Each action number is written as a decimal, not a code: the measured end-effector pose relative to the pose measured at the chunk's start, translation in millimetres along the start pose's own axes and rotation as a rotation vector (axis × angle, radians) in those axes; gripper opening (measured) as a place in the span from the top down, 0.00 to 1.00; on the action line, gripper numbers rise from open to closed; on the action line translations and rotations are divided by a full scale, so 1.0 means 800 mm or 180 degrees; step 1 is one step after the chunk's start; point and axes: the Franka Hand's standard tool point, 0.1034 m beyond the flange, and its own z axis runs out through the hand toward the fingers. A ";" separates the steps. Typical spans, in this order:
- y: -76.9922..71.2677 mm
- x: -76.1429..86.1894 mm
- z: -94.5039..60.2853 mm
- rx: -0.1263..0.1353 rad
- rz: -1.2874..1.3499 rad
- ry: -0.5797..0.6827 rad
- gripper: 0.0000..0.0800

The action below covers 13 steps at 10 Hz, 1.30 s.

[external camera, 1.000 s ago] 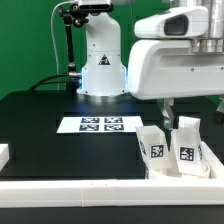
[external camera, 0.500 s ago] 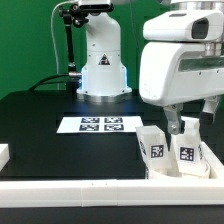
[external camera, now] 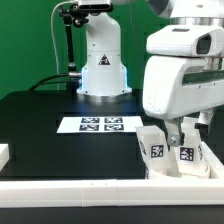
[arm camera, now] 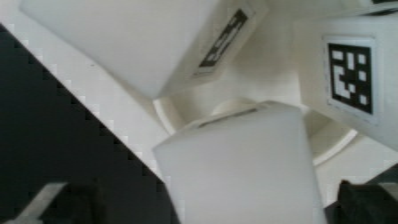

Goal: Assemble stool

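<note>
The gripper [external camera: 178, 128] is seen with jaws apart, nothing clamped. It is positioned above the tagged white legs [external camera: 155, 149], near the marker board [external camera: 98, 125].

From the exterior view we look across the black tabletop [external camera: 40, 125] from its near edge, slightly above it, facing the arm's white base [external camera: 101, 62] and the green backdrop behind — far enough back to take in the marker board [external camera: 100, 124] and the parts at the exterior view's right. From the wrist view we look down from the arm itself, so close that white blocks fill nearly the whole picture and blur. Both views share the white legs [external camera: 156, 147] with their black-and-white tags [arm camera: 352, 70] — small in one, huge in the other.
</note>
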 end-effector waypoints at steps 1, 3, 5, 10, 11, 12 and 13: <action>0.000 0.000 0.000 -0.0001 0.0025 -0.0001 0.19; 0.001 -0.001 0.000 -0.0001 0.0032 -0.0002 0.33; 0.001 -0.001 0.000 0.0000 0.0184 -0.0003 0.52; 0.002 -0.002 0.001 0.0012 0.1174 -0.0004 0.58; 0.003 -0.003 0.002 0.0030 0.1532 0.0004 0.58; 0.004 -0.004 0.002 0.0037 0.1819 0.0005 0.58; 0.005 -0.004 0.002 0.0043 0.2045 0.0009 0.57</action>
